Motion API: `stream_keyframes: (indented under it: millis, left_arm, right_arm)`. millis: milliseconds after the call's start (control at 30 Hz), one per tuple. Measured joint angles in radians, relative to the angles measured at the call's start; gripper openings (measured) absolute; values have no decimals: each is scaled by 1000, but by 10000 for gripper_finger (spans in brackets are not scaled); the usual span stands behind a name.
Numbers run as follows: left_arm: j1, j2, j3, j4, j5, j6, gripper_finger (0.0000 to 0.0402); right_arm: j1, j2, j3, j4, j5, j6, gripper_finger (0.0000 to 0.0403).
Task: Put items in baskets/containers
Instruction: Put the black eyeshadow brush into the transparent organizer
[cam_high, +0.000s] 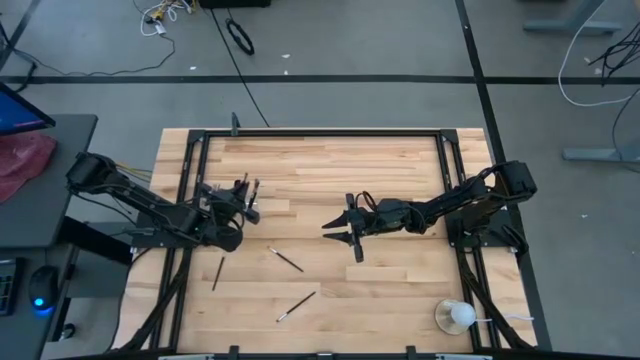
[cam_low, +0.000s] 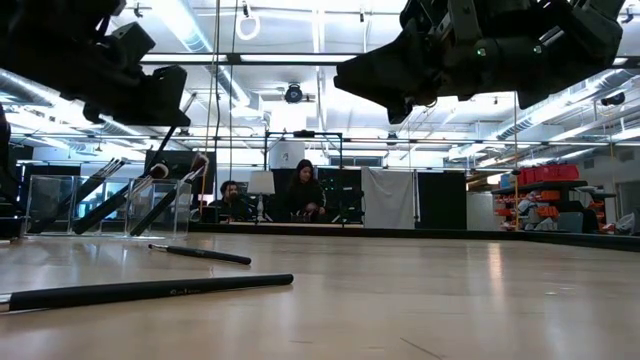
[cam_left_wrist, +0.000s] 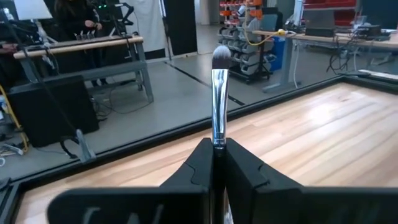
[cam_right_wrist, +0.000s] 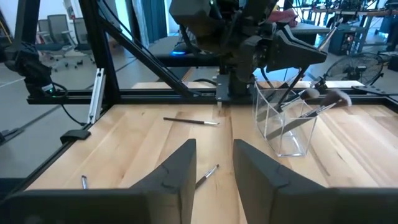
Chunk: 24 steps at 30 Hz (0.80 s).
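Silver-ferruled, grey-tufted slim makeup brush (cam_left_wrist: 218, 81) stands pinched upright between the left gripper's (cam_left_wrist: 217, 148) pressed fingers, just beside the clear plastic cup-like holder (cam_right_wrist: 287, 122), which already carries several brushes. The step in hand looks like the drop-in: next the left arm must bring the brush over the holder's mouth and release it. The right gripper (cam_high: 338, 232) hovers mid-surface, fingers spread and empty. Three dark brushes (cam_high: 285, 259) remain on the pale wooden surface (cam_high: 400, 290).
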<state>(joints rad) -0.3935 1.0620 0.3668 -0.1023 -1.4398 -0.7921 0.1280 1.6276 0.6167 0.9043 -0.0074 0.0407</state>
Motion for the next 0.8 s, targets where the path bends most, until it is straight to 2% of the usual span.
stream_keyframes:
  millis: [167,467,800]
  left_arm:
    - [9,0,0,-2,12,27,23]
    - [66,69,0,-6,117,10,26]
    - [121,119,0,-7,305,-38,40]
  right_arm:
    - [0,0,0,0,0,-4,107]
    - [0,0,0,0,0,-3,107]
    - [0,0,0,0,0,-3,107]
